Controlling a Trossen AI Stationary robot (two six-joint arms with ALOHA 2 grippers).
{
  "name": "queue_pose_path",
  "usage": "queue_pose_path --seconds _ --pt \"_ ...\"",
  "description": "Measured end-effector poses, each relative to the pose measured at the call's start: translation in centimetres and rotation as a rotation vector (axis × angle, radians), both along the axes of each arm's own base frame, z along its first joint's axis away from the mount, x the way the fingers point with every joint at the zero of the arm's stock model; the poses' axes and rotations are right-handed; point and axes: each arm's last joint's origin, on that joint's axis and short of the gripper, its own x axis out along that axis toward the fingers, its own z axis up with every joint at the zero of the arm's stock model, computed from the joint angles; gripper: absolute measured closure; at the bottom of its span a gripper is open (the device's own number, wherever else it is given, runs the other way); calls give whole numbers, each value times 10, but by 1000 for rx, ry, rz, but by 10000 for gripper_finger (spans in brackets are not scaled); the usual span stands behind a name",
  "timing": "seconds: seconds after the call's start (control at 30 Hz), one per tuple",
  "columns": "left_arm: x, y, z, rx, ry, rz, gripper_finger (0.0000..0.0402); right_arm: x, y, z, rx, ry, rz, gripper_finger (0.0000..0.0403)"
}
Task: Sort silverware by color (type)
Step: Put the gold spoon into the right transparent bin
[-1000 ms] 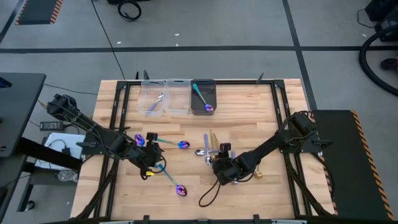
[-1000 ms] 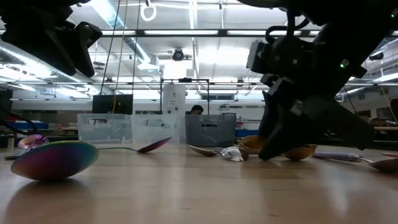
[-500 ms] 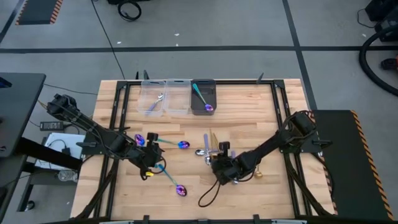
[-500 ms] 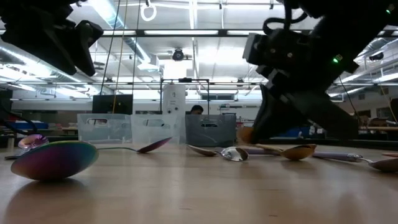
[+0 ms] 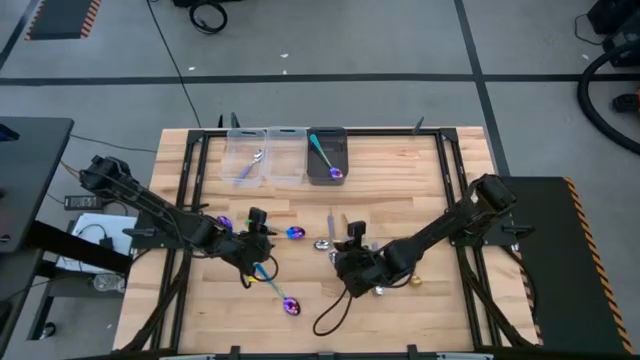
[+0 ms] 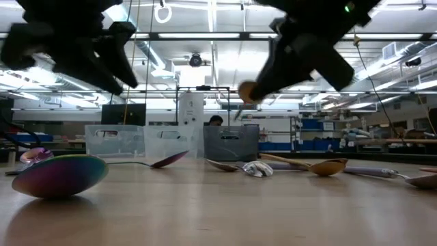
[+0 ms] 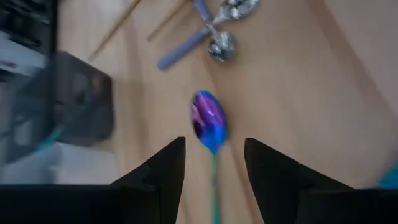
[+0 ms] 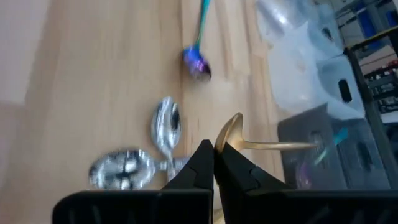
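Gold spoon (image 8: 249, 144) is up off the table, pinched tight in the right gripper (image 8: 213, 155) near mid-table, while the left gripper (image 7: 213, 163), fingers partly open and holding nothing, hovers over an iridescent purple spoon (image 7: 207, 120) at left.

Two dark jointed arms (image 5: 150, 205) — black cables.

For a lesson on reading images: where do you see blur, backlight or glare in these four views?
Left wrist view: purple spoon and bins smeared by motion. Right wrist view: silver spoons soft, gold spoon sharper. Low view: both arms black against ceiling lights. High view: even light, soft shadows.
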Motion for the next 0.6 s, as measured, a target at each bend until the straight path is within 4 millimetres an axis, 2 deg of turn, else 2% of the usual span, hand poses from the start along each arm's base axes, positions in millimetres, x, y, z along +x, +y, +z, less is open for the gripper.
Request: queue_pose_path --seconds 0.17,0.33,0.47,0.6 --pt "19 4 3 54 -115 9 225 3 -2 22 39 -102 21 392" --pt "31 3 11 161 -200 -50 195 12 1 35 175 -197 105 392" --pt "37 1 13 196 -223 -129 169 18 1 40 232 -247 149 392" --pt "41 4 5 217 -179 -149 165 22 4 47 256 -314 190 392"
